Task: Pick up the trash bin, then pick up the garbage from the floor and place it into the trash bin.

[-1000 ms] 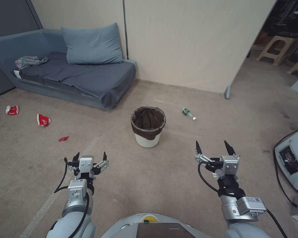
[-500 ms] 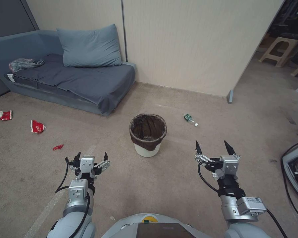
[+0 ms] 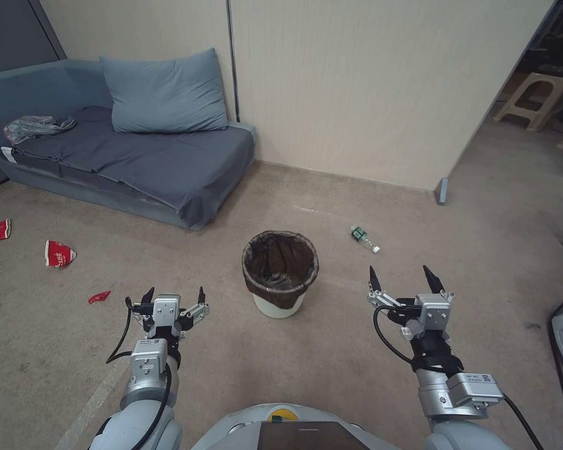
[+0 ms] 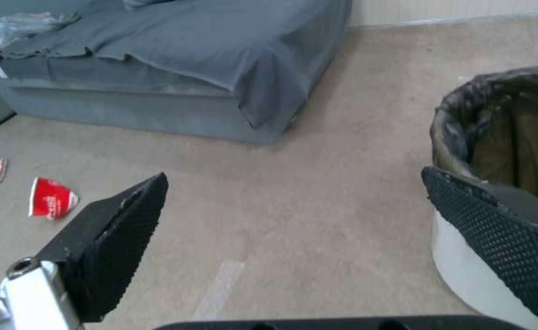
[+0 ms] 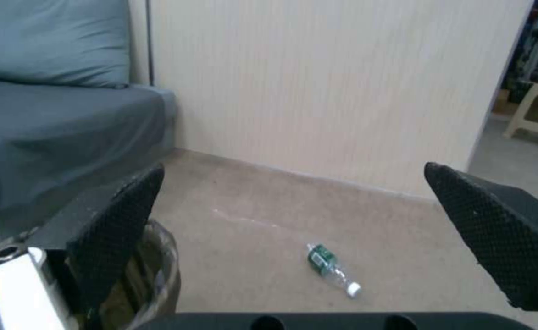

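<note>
While both arms hover low, the left gripper (image 3: 173,294) and right gripper (image 3: 401,279) gape wide, empty. Small round white plastic trash bin (image 3: 280,270) with brown liner stands upright between them, ahead. Clear green-labelled plastic bottle (image 3: 364,238) lies near it.

The trash bin (image 3: 279,305) is smooth white plastic, its rim wrapped in a thin, crinkled dark brown liner bag (image 3: 280,262) with a faint sheen. The bottle (image 3: 364,239) at the bin's two o'clock is clear glossy plastic with a green label. The red-and-white cups (image 3: 59,254) look like crumpled matt paper. Both tools have matt black fingers (image 4: 113,238) with dotted, grippy rubber faces and brushed metal mounts. The floor (image 3: 331,350) is rough beige carpet; the sofa (image 3: 137,156) is matt grey cloth.
</note>
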